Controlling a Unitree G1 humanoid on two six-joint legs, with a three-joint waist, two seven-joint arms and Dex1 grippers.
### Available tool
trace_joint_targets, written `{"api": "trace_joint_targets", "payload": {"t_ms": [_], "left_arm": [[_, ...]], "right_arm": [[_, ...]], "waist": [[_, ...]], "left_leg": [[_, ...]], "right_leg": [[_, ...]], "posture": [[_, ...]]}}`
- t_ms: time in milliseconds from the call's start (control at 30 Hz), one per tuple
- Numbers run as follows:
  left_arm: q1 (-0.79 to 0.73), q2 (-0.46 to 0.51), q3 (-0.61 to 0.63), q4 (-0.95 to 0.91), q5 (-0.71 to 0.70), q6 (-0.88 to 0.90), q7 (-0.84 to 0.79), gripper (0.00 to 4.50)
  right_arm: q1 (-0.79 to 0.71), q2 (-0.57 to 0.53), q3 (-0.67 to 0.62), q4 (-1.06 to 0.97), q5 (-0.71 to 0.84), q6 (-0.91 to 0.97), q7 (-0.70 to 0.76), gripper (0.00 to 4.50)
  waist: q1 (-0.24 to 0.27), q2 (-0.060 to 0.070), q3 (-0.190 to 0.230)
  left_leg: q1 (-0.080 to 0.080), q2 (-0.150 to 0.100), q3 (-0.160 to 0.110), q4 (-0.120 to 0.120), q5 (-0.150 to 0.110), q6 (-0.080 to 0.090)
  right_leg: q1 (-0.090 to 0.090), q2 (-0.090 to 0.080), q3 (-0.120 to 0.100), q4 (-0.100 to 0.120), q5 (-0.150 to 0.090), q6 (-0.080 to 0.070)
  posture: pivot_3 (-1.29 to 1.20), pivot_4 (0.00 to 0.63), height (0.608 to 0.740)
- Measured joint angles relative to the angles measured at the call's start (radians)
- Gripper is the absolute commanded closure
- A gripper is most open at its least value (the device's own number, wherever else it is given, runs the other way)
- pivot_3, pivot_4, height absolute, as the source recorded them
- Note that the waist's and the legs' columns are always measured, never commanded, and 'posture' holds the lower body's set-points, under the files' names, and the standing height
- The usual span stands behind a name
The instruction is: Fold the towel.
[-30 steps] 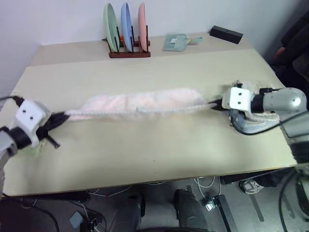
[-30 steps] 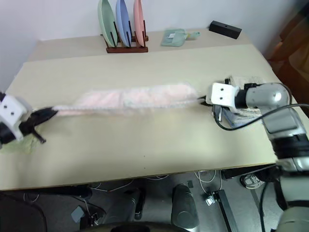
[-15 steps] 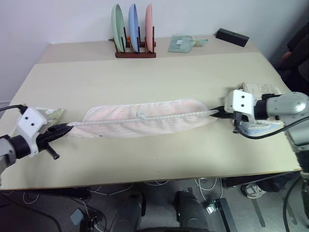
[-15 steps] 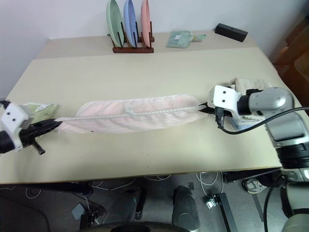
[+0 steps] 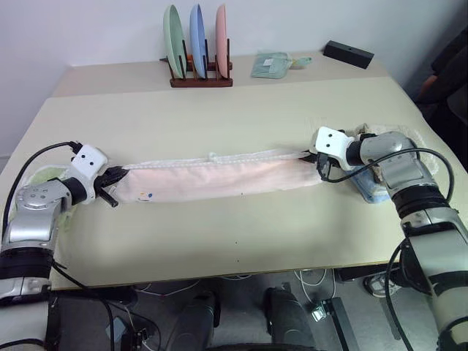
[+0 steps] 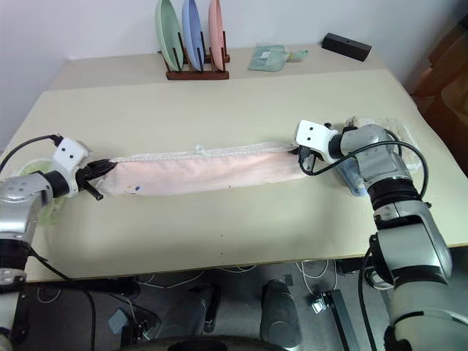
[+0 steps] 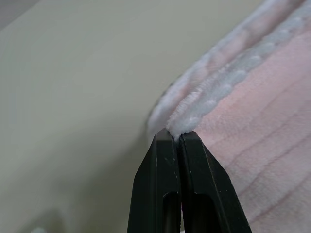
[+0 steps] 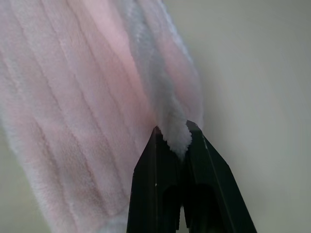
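The pale pink towel (image 5: 219, 175) lies stretched across the middle of the table (image 5: 241, 234) as a long, narrow doubled band. Its white scalloped edging runs along the far side, and a small dark mark (image 5: 148, 195) sits near its left end. My left gripper (image 5: 115, 178) is shut on the towel's left end. The left wrist view shows the fingertips (image 7: 165, 145) pinching the white edging (image 7: 194, 119). My right gripper (image 5: 313, 156) is shut on the right end. In the right wrist view a tuft of towel (image 8: 172, 131) sits between its black fingers.
A wooden rack with three upright plates (image 5: 196, 51) stands at the back. A pale green packet (image 5: 269, 64) and a black box (image 5: 348, 53) lie beside it. A light green cloth (image 5: 42, 174) lies under my left arm. Beige and light blue towels (image 5: 374, 191) lie under my right arm.
Both grippers have carried the towel's ends lower and farther onto the table. The towel has gone from a hanging, bunched strip to a flat band on the table.
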Motion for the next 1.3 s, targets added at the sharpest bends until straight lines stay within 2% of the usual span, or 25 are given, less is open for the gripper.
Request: {"api": "trace_joint_targets", "payload": {"t_ms": [333, 433, 633, 667, 867, 900, 1000, 1100, 1200, 1300], "left_arm": [[-0.047, -0.023, -0.005, 0.105, 0.034, -0.067, 0.040, 4.50], [-0.049, -0.024, -0.004, 0.119, 0.034, -0.061, 0.040, 3.58], [-0.037, -0.023, 0.000, 0.127, 0.031, -0.043, 0.062, 0.62], [-0.031, -0.023, 0.003, 0.124, 0.031, -0.043, 0.072, 0.08], [0.045, -0.023, 0.067, 0.015, -0.007, -0.009, 0.126, 0.03], [0.070, -0.023, 0.090, -0.029, -0.024, 0.008, 0.132, 0.00], [0.128, -0.024, 0.137, -0.151, -0.066, 0.044, 0.154, 0.00], [0.161, -0.025, 0.174, -0.245, -0.085, 0.070, 0.193, 0.00], [0.196, -0.051, 0.195, -0.364, -0.096, 0.073, 0.215, 0.00], [0.230, -0.093, 0.144, -0.521, -0.107, 0.091, 0.208, 0.00]], "right_arm": [[-0.085, 0.052, 0.002, 0.167, -0.050, -0.091, -0.108, 4.47], [-0.085, 0.064, 0.001, 0.193, -0.054, -0.097, -0.133, 3.60], [-0.088, 0.061, -0.012, 0.204, -0.063, -0.118, -0.169, 0.63], [-0.088, 0.059, -0.012, 0.202, -0.067, -0.124, -0.175, 0.59], [-0.071, -0.033, -0.037, 0.126, -0.070, -0.135, -0.195, 0.59], [-0.051, -0.055, -0.061, 0.084, -0.053, -0.115, -0.189, 0.02], [0.044, -0.093, -0.155, -0.084, 0.047, 0.010, -0.153, 0.01], [0.208, -0.096, -0.247, -0.359, 0.170, 0.230, -0.129, 0.01], [0.398, -0.069, -0.371, -0.700, 0.390, 0.605, -0.154, 0.01], [0.545, -0.013, -0.469, -0.960, 0.585, 0.926, -0.232, 0.01]], "waist": [[-0.021, 0.000, 0.000], [-0.024, 0.000, 0.000], [-0.023, 0.000, 0.000], [-0.023, 0.000, 0.000], [-0.021, 0.000, 0.000], [-0.020, 0.000, 0.000], [-0.018, 0.000, 0.000], [-0.017, 0.000, 0.000], [-0.013, 0.000, 0.000], [-0.004, 0.000, -0.001]], "left_leg": [[0.000, 0.000, -0.001, 0.000, 0.002, -0.004], [0.000, 0.001, -0.001, 0.000, 0.002, -0.004], [0.000, 0.001, -0.001, 0.000, 0.002, -0.004], [0.000, 0.001, -0.001, 0.000, 0.002, -0.004], [0.000, 0.001, -0.001, 0.000, 0.001, -0.003], [0.000, 0.001, -0.001, 0.000, 0.001, -0.001], [0.000, 0.004, -0.001, 0.000, 0.000, 0.000], [0.000, 0.005, -0.001, 0.000, 0.000, 0.000], [0.000, 0.006, -0.002, 0.000, 0.000, 0.000], [0.000, 0.006, -0.001, 0.001, 0.000, 0.000]], "right_leg": [[0.000, 0.001, 0.000, 0.000, 0.000, 0.000], [0.000, 0.002, 0.000, 0.001, 0.000, 0.000], [-0.001, 0.003, 0.001, 0.001, 0.000, 0.000], [-0.001, 0.003, 0.001, 0.001, 0.000, 0.000], [-0.001, 0.003, 0.002, 0.001, 0.000, 0.000], [-0.001, 0.003, 0.002, 0.000, 0.000, 0.000], [0.000, 0.003, 0.002, 0.000, 0.000, 0.000], [0.000, 0.004, 0.002, 0.001, 0.001, -0.001], [0.000, 0.004, 0.002, 0.000, 0.001, -0.001], [0.000, 0.004, 0.003, 0.000, 0.001, -0.001]], "posture": [[0.00, 0.150, 0.736], [0.00, 0.150, 0.736], [0.00, 0.150, 0.736], [0.00, 0.150, 0.736], [0.00, 0.150, 0.736], [0.00, 0.150, 0.736], [0.00, 0.150, 0.736], [0.00, 0.150, 0.736], [0.00, 0.150, 0.736], [0.00, 0.150, 0.736]]}}
